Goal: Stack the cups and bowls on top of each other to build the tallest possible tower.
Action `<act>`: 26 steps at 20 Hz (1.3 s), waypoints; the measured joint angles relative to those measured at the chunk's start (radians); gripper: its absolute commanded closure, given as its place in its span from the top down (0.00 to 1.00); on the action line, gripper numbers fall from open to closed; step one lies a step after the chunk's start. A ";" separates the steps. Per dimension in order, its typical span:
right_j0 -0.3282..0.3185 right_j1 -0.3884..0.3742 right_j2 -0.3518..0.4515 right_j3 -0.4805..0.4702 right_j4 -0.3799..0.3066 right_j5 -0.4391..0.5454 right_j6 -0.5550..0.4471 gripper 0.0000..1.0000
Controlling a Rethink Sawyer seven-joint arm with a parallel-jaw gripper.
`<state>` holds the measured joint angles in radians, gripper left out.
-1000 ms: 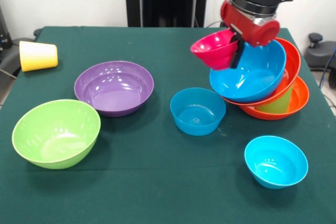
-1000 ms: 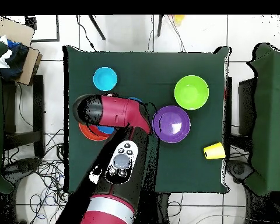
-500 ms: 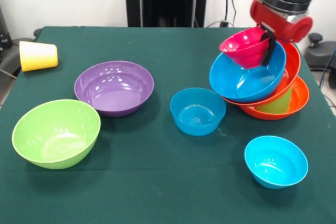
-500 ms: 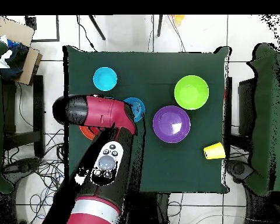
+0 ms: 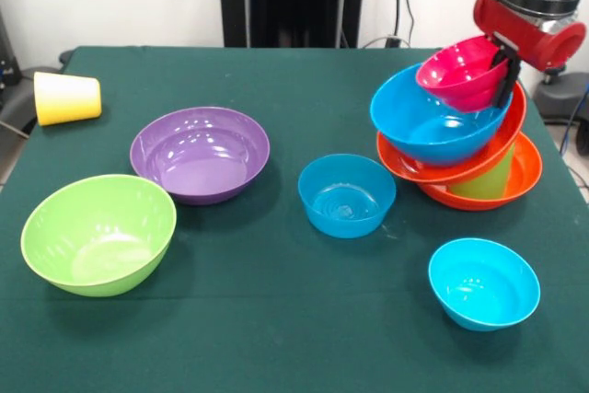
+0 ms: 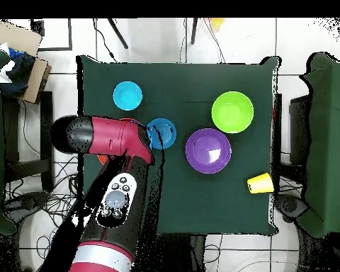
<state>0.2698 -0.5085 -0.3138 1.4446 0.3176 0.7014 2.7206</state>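
Covering the worktop (image 5: pixel 276 338) is a dark green cloth whose soft nap probably keeps the glossy plastic pieces from sliding. By the far right edge in the front view leans the tower (image 5: pixel 451 149): two wide orange bowls with a light green cup (image 5: pixel 486 181) between them, upside down as far as one can tell, then a big blue bowl (image 5: pixel 425 126) tipped toward the middle, which makes the pile look unsteady. Loose bowls wait their turn: the lime green bowl (image 5: pixel 98 234) near the front left corner, the purple bowl (image 5: pixel 200 153) just behind it, a smaller blue bowl (image 5: pixel 346 194) at the centre, and the small cyan bowl (image 5: pixel 483 283) near the front right. All are round, smooth and shiny. On top, the gripper (image 5: pixel 504 75) pinches the rim of the small pink-red bowl (image 5: pixel 460 73), holding it nested in the blue one, presumably to seat it before release. The yellow cup (image 5: pixel 66 98), a tapered tumbler, lies on its side at the far left edge.
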 measured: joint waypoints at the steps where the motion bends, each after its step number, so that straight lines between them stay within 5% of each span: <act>1: 0.004 0.001 0.000 -0.001 0.002 0.005 0.000 0.00; 26: 0.033 0.039 -0.033 -0.044 0.038 0.010 0.002 0.00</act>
<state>0.3032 -0.4692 -0.3467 1.4002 0.3554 0.7111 2.7226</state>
